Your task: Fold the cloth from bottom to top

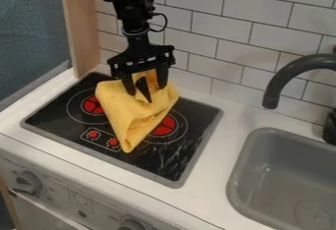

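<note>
Knob (131, 223) at 6 o'clock. Yellow cloth (134, 111) on stove (181, 160), just off ctr twd 9, pointed end twd 6. Gripper (146, 89) fingers wide apart, cloth btwn, no firm hold seen. Prob. light, soft, floppy; pinch pointed end.

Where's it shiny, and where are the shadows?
Camera view: pale streaks, maybe glare, on the black stove, right of the cloth's low tip; camera view: darker shading inside the cloth's folds near that tip.
</note>
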Available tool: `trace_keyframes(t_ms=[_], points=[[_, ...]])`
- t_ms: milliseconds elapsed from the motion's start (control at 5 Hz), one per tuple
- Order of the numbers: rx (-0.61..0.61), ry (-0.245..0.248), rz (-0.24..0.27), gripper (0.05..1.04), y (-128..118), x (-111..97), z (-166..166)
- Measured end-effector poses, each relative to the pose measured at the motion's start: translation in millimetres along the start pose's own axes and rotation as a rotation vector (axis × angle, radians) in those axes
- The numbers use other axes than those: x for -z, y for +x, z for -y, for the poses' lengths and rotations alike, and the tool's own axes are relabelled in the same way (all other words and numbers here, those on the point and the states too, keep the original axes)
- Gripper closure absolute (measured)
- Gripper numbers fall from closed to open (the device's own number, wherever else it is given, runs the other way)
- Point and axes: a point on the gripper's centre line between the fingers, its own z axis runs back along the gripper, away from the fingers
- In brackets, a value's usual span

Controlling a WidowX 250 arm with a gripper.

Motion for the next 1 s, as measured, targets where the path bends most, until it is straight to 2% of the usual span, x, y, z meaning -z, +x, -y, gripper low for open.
trace_keyframes(t_ms=[200,400,600,800,1000], points=[[-0.002,-0.032,0.006,0.075,0,-15,3],[0.010,-0.071,0.034,0.085,2,-42,9],[0.045,-0.097,0.090,0.085,1,-72,13],[0.068,-0.087,0.130,0.085,-8,-94,7],[0.068,-0.088,0.133,0.085,-8,-95,7]])
